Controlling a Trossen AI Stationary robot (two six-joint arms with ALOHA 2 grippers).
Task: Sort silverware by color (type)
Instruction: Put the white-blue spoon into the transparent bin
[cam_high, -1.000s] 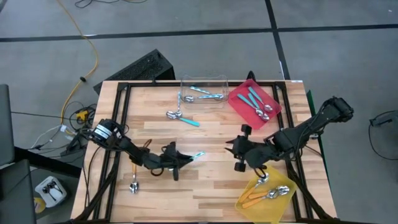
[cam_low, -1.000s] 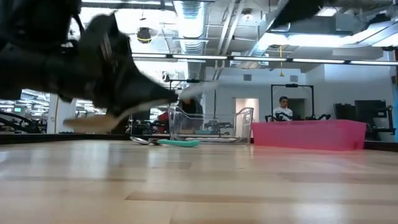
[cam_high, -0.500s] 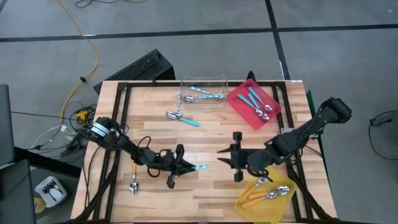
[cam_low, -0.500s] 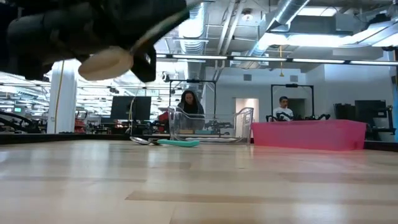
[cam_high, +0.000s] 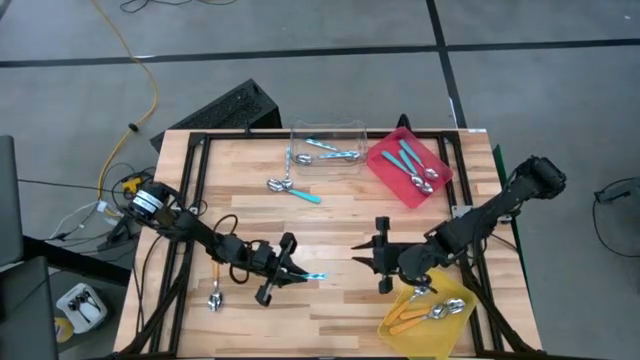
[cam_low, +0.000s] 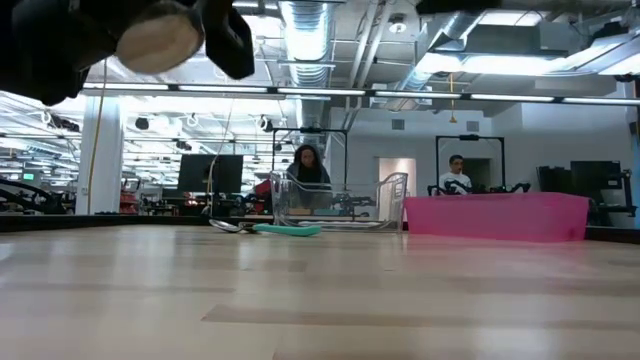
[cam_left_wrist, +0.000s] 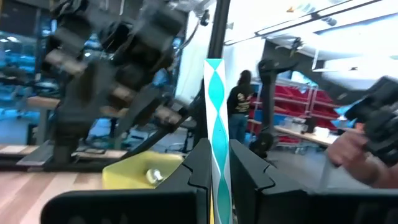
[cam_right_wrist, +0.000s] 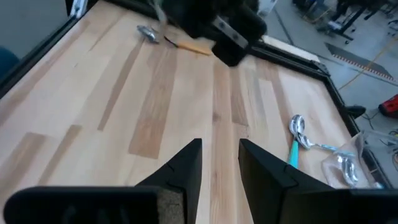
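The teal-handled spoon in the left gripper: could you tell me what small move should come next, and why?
Probably carry it toward the right gripper. The left gripper is shut on the teal-handled metal spoon, held clear of the wooden table, and the right gripper's fingers stand open facing it across a gap.

L gripper w/ teal spoon, R gripper opposite.
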